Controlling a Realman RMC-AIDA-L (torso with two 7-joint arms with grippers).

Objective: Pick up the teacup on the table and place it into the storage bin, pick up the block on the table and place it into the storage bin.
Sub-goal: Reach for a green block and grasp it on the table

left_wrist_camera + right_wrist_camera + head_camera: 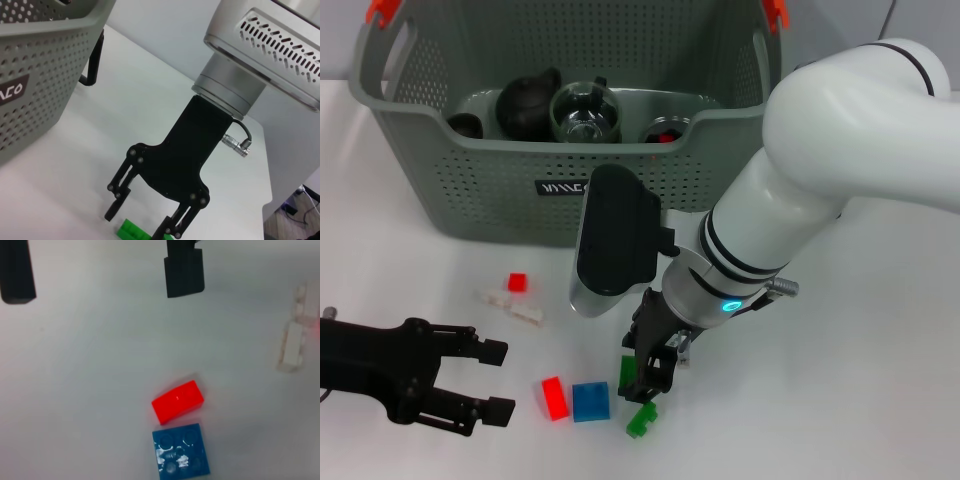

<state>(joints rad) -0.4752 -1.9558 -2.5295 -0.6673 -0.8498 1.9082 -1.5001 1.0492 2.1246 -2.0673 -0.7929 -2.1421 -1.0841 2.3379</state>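
Note:
The storage bin [470, 190], a grey perforated basket, stands at the back of the table. A small dark teacup [665, 131] sits inside it. Several blocks lie on the table in front: red [553, 398], blue [590, 402], a small red one [517, 283] and green ones [641, 420]. My right gripper [645, 390] points down at the green blocks. In the left wrist view the right gripper [140, 222] is open, its fingers on either side of a green block [132, 231]. My left gripper [498, 380] is open, raised above the table at the front left, beside the red block.
A dark teapot [527, 103] and a glass globe [584, 112] also lie in the bin. Two clear blocks [512, 306] lie left of centre. The right arm's white forearm [770, 210] hangs over the table in front of the bin's right side.

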